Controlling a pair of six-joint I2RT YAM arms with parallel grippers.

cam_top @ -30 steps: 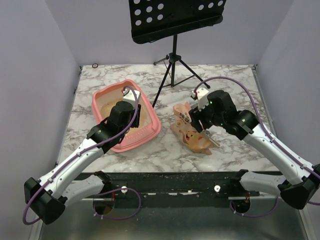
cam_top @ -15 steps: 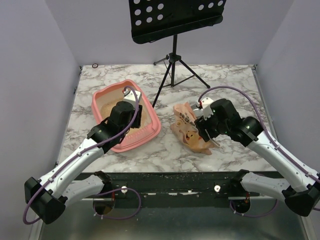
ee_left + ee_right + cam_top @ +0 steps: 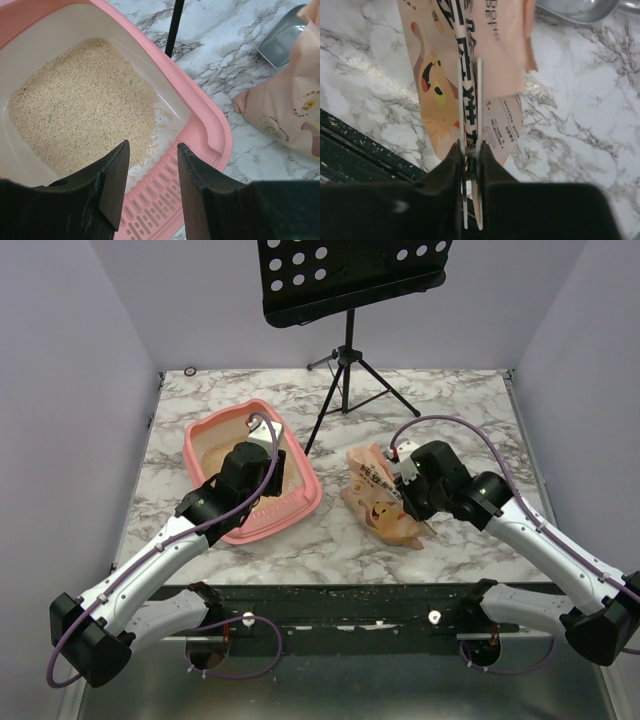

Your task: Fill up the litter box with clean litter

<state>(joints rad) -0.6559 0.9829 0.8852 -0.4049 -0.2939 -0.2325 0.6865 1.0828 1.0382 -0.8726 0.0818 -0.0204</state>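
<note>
Right wrist: right jaws pinch strips (image 3: 480, 100) over bag (image 3: 435, 75) near scoop (image 3: 575, 7); left jaws part open.

Left arm (image 3: 140, 575) and right arm (image 3: 545, 540) in white shells, black joints and bases, purple cable (image 3: 450, 421) looping along each, matte black wedge-shaped fingers (image 3: 112, 192)

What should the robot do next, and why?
Probably leave the bag where it is and open the right end effector, which looks pinched on its thin edge. The bag lies on the table, and litter covers only part of the litter box floor.
</note>
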